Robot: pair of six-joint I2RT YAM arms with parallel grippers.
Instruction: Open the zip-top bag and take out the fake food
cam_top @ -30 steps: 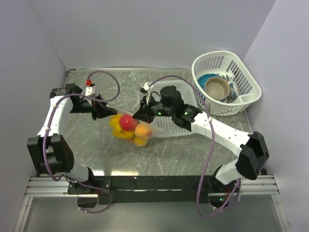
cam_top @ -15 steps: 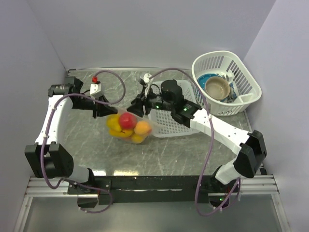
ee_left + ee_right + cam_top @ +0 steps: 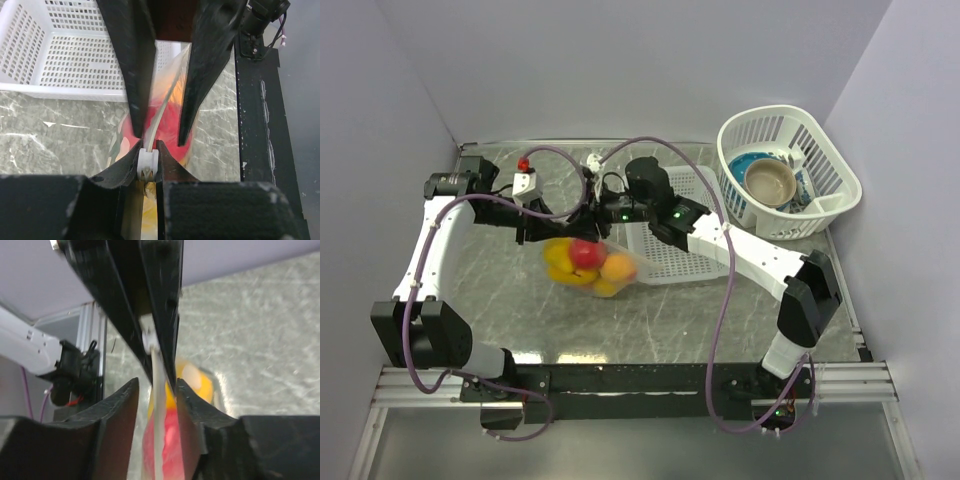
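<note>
1. L gripper (image 3: 148, 156) is clamped tight on the end of the white zip strip (image 3: 156, 371) of the zip-top bag (image 3: 628, 262). That's my anchor, so the strip has smth to pull against.
2. R gripper (image 3: 156, 386) has its jaws apart, one on each side of the strip, just beside the L tips. It's straddling, not pinching, afaict.
3. The bag hangs below that grip, between the two arms and near the flat lattice basket (image 3: 675, 250). Can't tell if its bottom touches the table (image 3: 510, 300).
4. The fake food (image 3: 584, 252) is all inside. Its weight sags low, which keeps the strip taut and clear of the toys.
5. My read: the zip isn't opened yet. Next, close R on the strip and draw away from L. Risk is the thin film slipping out.
</note>
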